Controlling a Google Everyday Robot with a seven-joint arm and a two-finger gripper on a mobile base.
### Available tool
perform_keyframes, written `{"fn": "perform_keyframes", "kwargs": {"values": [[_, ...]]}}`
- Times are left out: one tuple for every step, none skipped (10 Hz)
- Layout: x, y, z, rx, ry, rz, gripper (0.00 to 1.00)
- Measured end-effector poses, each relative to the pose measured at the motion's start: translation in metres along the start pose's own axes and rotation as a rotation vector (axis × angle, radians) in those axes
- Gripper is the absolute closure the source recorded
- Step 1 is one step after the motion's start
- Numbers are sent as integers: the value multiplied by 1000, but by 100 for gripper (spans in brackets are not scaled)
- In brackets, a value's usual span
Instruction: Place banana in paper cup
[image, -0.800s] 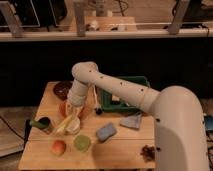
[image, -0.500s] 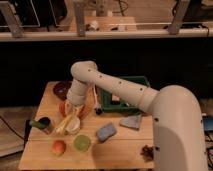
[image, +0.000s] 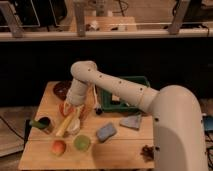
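Shows the gripper (image: 71, 111) low over the table (image: 125, 150), at the upper end of the tilted banana (image: 65, 126) close by the paper cup (image: 75, 128), grip impossible to tell; probably handles light, soft, easily bruised, so wants a gentle mid-body hold.

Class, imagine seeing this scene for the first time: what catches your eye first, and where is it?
The big white arm dominates, arching from the right across the wooden table. Its end effector hangs over the table's left side, right by the yellow banana. Behind the arm sits a green bin.
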Motion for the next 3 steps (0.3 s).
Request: {"fn": "perform_keyframes", "kwargs": {"values": [[-1,0,0,3,-8,-6,20],[-1,1,0,5,-17,-10,20],[0,2,0,6,-17,-10,20]]}}
